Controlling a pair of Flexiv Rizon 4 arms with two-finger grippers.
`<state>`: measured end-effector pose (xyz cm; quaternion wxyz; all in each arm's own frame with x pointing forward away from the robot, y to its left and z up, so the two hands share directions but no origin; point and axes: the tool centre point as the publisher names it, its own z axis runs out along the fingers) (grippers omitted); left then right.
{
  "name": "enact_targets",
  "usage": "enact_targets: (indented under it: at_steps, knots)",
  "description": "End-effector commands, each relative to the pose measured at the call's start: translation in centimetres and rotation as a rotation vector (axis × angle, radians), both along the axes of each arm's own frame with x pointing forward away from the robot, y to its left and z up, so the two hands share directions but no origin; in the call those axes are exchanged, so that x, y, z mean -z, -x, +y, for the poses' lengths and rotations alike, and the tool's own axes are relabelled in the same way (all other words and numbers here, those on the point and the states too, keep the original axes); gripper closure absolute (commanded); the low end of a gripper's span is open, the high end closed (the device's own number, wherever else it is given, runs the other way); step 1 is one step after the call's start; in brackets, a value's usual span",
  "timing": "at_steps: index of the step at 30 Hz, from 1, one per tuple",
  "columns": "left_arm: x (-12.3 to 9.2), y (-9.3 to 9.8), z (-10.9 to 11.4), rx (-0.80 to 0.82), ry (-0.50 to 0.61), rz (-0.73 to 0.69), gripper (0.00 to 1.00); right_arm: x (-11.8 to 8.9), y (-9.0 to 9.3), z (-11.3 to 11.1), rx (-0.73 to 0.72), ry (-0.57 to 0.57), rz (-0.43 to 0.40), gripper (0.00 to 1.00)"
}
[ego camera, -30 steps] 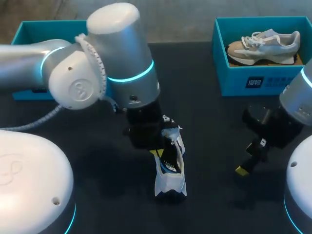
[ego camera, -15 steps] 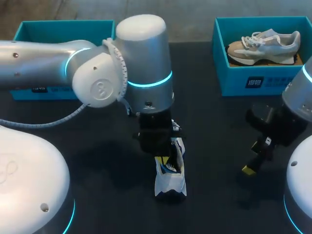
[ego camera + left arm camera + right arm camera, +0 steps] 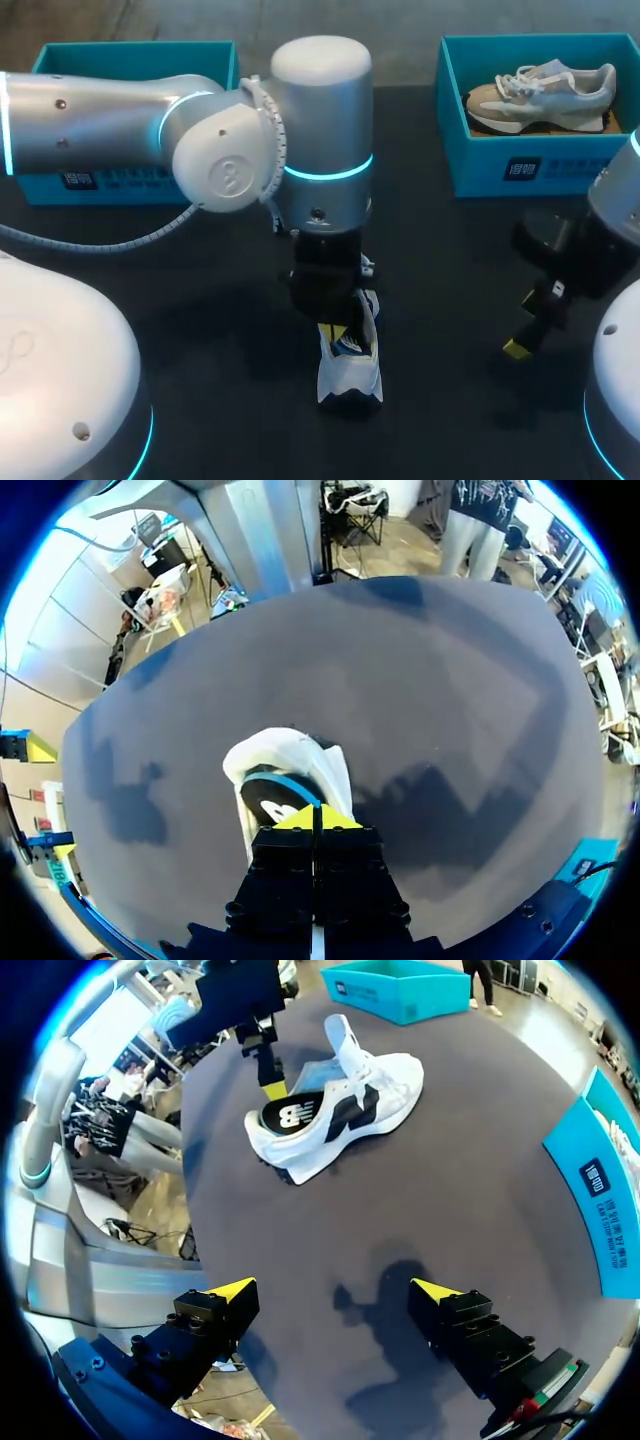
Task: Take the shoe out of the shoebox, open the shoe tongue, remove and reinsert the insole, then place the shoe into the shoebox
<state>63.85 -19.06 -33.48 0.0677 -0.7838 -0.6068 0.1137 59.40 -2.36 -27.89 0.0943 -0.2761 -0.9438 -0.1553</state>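
Now the white shoe [image 3: 350,375] stands mid-table [image 3: 440,270], its long axis running front to back, heel nearest the robot and toe pointing away. The left gripper [image 3: 313,815], fingers pressed together, sits at its heel opening. The right gripper [image 3: 335,1288] gapes wide, empty.

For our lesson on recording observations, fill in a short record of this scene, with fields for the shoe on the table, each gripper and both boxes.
white shoe: lies on the dark table, outside both boxes, tongue raised, dark insole showing inside
left gripper: shut, tips at the shoe's opening; whether it pinches the insole cannot be told
right gripper: open, over bare table, apart from the shoe
right shoebox: holds a beige shoe
left shoebox: inside mostly out of sight
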Motion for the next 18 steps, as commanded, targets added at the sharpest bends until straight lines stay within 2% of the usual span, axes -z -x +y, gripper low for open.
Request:
enact_targets:
  at_steps: [1,18]
  knots:
    - [0.5,0.1,-0.2,0.006,-0.007,-0.004,1.00,0.0,0.3,-0.1,0.001,-0.002,-0.005,0.00]
    - [2.6,0.2,-0.5,0.049,-0.030,-0.019,1.00,0.0,0.3,-0.1,0.001,-0.002,-0.005,0.00]
